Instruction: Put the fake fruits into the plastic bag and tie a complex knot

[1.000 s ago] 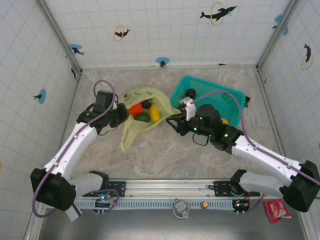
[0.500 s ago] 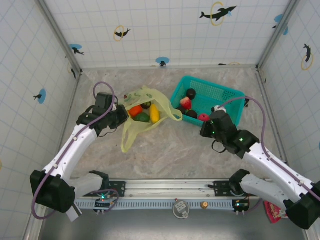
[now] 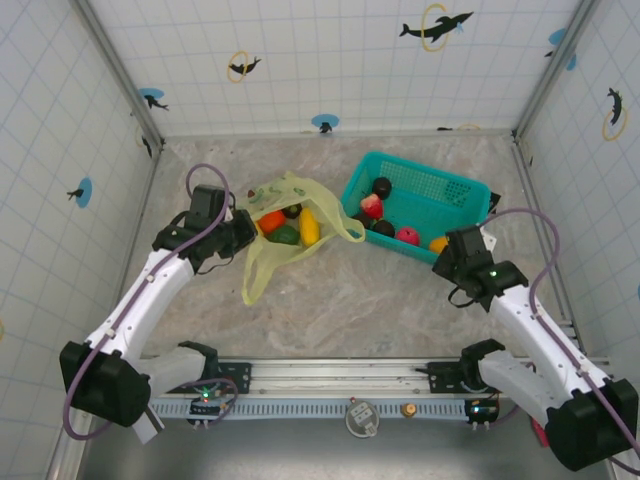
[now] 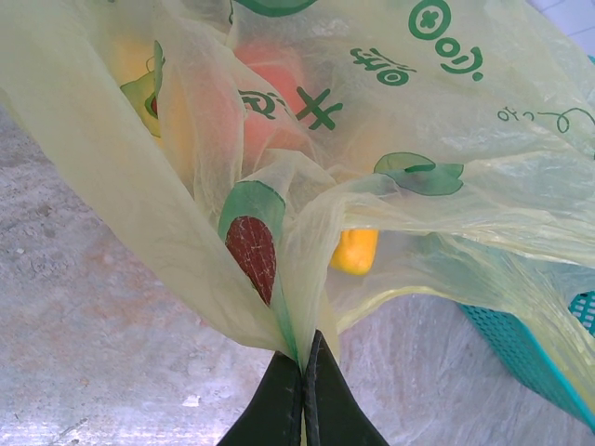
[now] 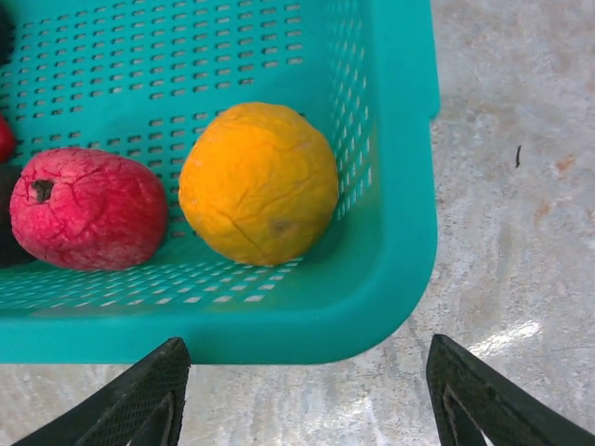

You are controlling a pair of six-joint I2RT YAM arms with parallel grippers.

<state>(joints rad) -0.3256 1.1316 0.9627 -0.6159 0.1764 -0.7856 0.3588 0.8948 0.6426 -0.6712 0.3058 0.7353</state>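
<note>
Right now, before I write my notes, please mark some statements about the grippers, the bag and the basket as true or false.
1. The left gripper is shut on the edge of the plastic bag. True.
2. The right gripper holds the orange fruit. False: it is open and empty; the orange fruit lies inside the teal basket.
3. The teal basket has no fruit in it. False: the orange fruit and a red fruit lie in it, with others.
4. The plastic bag has fruits inside, among them a yellow fruit and a green fruit. True.
5. The plastic bag is tied with a knot. False: it lies open, not tied.
</note>
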